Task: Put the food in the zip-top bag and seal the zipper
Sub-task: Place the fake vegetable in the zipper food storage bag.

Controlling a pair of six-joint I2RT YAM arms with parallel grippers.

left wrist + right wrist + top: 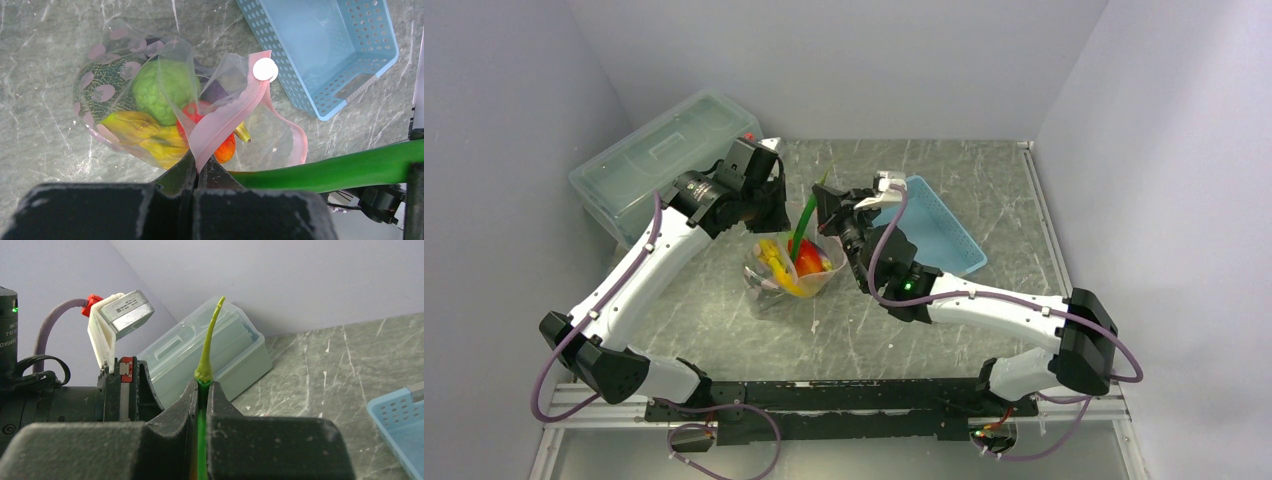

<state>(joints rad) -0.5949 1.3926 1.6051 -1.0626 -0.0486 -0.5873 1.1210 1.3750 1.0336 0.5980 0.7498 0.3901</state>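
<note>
**Right gripper**: jaws closed on a long green pod. In the right wrist view the pod's long axis stands upright between the fingers, with the yellow-green stem tip pointing up. Its lower length is hidden behind the gripper body. In the top view the pod is steeply tilted, stem end toward the far wall and lower end down in the mouth of the bag. In the left wrist view the pod crosses low from the right edge toward the centre, and its end is hidden behind the gripper housing.

**Left gripper**: jaws closed on the zipper, pinching the pink strip. From the pinch, the strip runs up and right to a white disc. The second lip curves out to the right, so the mouth stands open.

**Bag:** it rests on the table near the centre, between the two grippers. The food inside includes a green lump, yellow bananas, a red-orange piece and a mottled dark-green piece. A dark purple shape behind the plastic is hard to identify. From above, only yellow and red show through.

**Surroundings:**
- The blue basket sits to the right of the bag and is cut off in both wrist views.
- The lidded box stands at the far left, against the wall.
- The table is grey and marbled.
- Pale walls enclose it on three sides.
</note>
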